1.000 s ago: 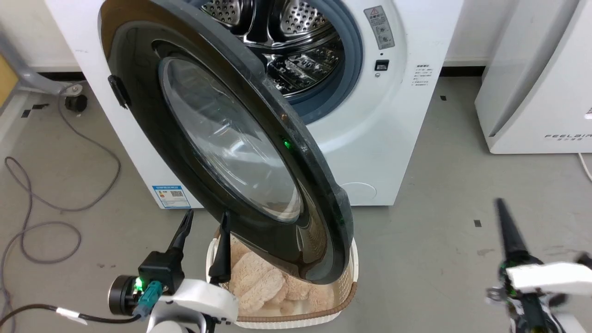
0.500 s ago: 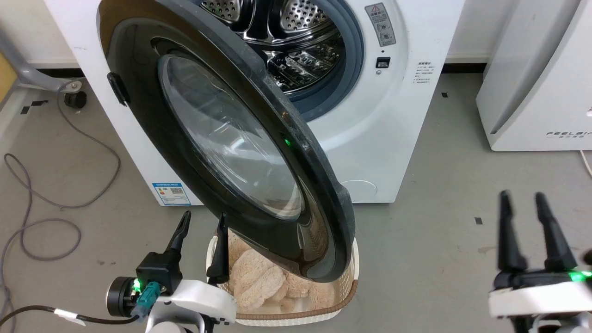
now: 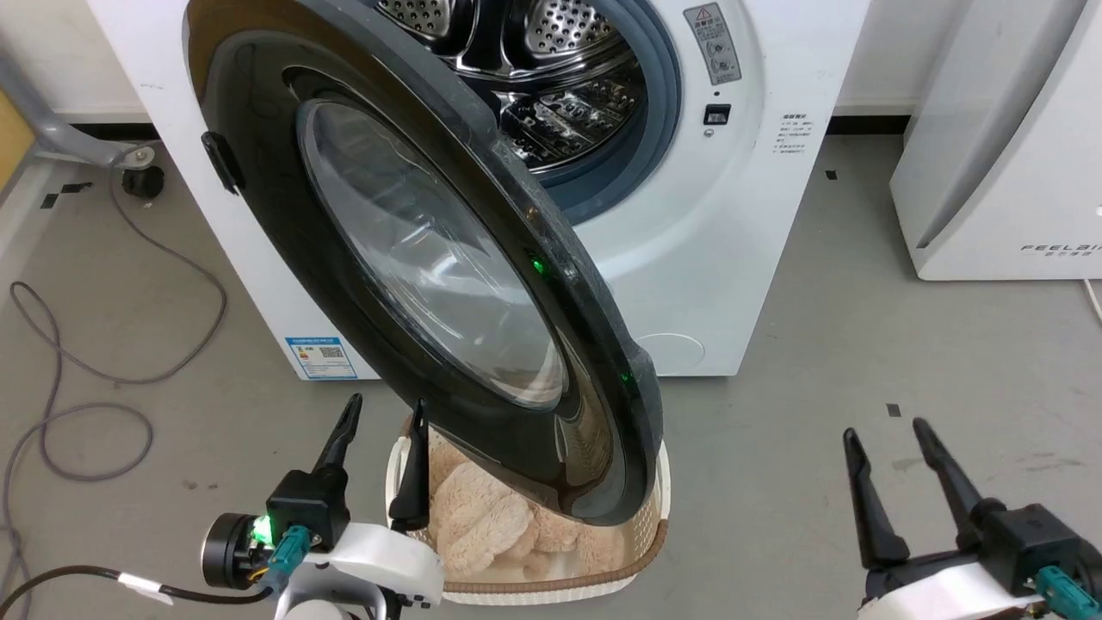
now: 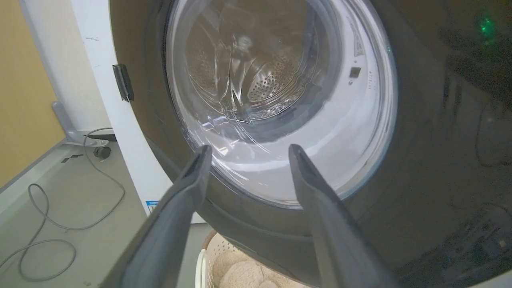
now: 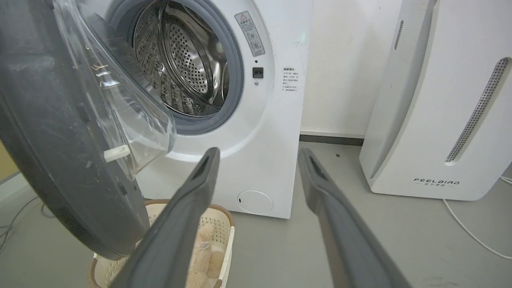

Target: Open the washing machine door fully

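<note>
The glossy black washing machine door (image 3: 413, 250) with its bulging glass window stands swung out toward me from the white washing machine (image 3: 732, 215), baring the steel drum (image 3: 551, 77). My left gripper (image 3: 385, 412) is open just below the door's lower rim, touching nothing; the door (image 4: 280, 100) looms close ahead in the left wrist view, past the open left gripper (image 4: 248, 150). My right gripper (image 3: 887, 432) is open over the floor at the lower right, well clear of the door. In the right wrist view the door (image 5: 60, 128) is edge-on at left beyond the open right gripper (image 5: 258, 151).
A white basket (image 3: 641, 551) of beige plush toys sits on the floor under the door's lower edge. A white FEELBIRD appliance (image 3: 1007, 146) stands at the right. A grey cable (image 3: 95, 379) loops on the floor at the left, near a castor (image 3: 142, 181).
My right gripper has dropped lower and moved left in the head view, its fingers still spread. The door and left gripper have stayed put; the camera shifted slightly.
</note>
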Motion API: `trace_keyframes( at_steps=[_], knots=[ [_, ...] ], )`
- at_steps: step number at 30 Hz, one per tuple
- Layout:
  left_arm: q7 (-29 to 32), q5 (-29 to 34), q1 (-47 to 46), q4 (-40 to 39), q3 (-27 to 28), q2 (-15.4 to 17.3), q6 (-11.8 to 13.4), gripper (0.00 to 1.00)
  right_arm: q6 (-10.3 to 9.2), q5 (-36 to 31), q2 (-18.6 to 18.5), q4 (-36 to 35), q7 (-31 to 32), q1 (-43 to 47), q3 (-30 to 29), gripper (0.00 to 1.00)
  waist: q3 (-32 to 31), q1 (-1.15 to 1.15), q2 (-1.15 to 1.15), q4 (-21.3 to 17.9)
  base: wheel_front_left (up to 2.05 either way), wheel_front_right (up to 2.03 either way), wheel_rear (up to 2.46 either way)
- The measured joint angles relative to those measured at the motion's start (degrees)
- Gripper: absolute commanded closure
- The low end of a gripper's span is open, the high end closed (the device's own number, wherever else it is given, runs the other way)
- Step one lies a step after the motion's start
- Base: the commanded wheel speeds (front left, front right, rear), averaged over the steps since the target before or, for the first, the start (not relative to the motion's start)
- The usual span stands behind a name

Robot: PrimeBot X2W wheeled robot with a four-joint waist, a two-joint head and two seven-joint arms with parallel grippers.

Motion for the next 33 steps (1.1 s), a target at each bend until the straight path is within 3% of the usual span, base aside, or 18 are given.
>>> trace_keyframes(
  at_steps=[1,2,3,4,16,25,33],
  knots=[
    [0.00,0.07,0.00,0.02,-0.05,-0.01,0.00,0.35,0.00,0.35,0.00,0.52,-0.30,-0.01,0.12,0.00,0.05,0.00,0.00,0.03,0.00,0.00,0.00],
    [0.00,0.08,0.00,0.07,-0.05,-0.01,0.00,0.51,0.00,0.47,0.01,0.96,-0.42,-0.03,0.25,0.00,0.07,0.00,0.00,0.06,0.00,0.00,0.00],
    [0.00,0.09,0.00,0.07,-0.08,-0.01,0.00,0.96,0.00,0.40,0.01,1.35,-0.45,-0.08,0.36,0.00,0.11,0.00,0.00,0.09,0.00,0.00,0.00],
    [0.00,0.12,0.00,0.07,-0.04,-0.01,-0.01,1.00,0.00,0.56,0.02,1.70,-0.67,-0.09,0.40,0.00,0.16,0.00,0.00,0.13,0.00,0.00,0.00],
    [0.00,0.88,-0.64,-5.86,-0.41,-0.02,0.36,1.00,0.00,0.45,0.03,4.42,-2.30,-0.29,0.57,0.00,0.17,0.00,0.00,0.61,0.00,0.00,0.00],
    [-0.05,2.80,-5.37,-24.36,-1.07,-0.01,1.78,1.00,0.00,0.91,0.04,5.01,-2.96,-0.46,0.25,0.00,0.50,0.00,0.00,0.95,0.00,0.00,0.00],
    [-0.07,4.16,-12.56,-38.68,-7.33,-0.01,2.29,1.00,0.00,0.91,0.05,4.94,-3.56,-0.63,0.38,0.00,1.03,0.00,0.00,0.87,0.00,0.00,0.00]
  ],
)
